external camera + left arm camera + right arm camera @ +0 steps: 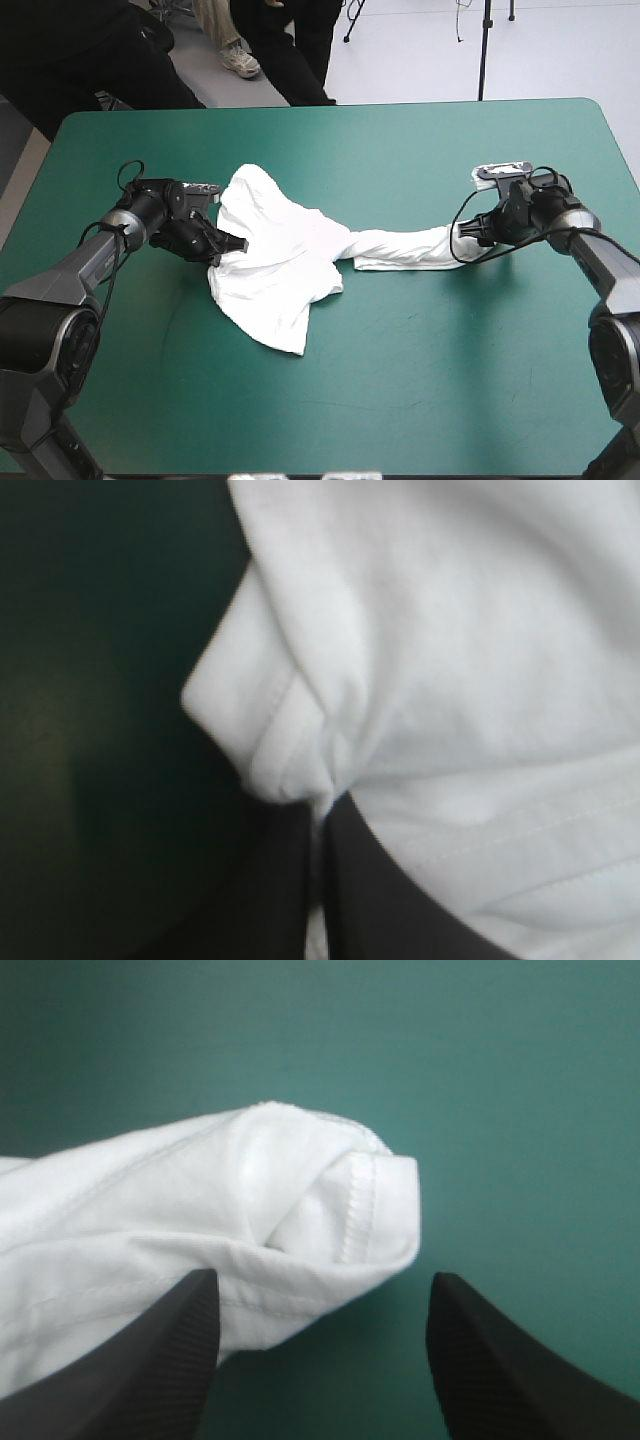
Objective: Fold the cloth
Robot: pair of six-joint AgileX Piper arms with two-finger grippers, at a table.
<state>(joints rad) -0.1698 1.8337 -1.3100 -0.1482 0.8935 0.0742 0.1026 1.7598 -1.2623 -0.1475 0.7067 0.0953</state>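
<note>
**T-shirt stretched between two grippers, one clamped and one open**

High view: The white T-shirt [280,270] is seen lying on the table [400,400], left of centre, on the teal-green cover [150,150]. Its main body is spread in loose folds. A twisted, rope-like length is drawn out from it toward the table's right edge. The left gripper [228,243] is set low against the left edge of the cloth, and white fabric is bunched around its tip. The right gripper [466,232] is placed at the far end of the twisted length, low over the cover. The two grippers are well apart, with the garment between them.

Left wrist view: The black fingers of the left gripper [322,815] are brought together into one pointed arch. A pinch of the T-shirt [450,660] is held between them, and a thin strip of white shows in the seam where they meet. A stitched hem is gathered into a fold just ahead of the tip. White cloth is spread ahead and to one side, and dark cover [100,680] is seen on the other.

Right wrist view: The fingers of the right gripper [322,1278] are held wide apart. The hemmed, rolled end of the T-shirt [200,1200] lies on the cover [480,1060] just ahead of them, nearer to one finger. Nothing is gripped. Whether that finger touches the fabric cannot be told.
</note>
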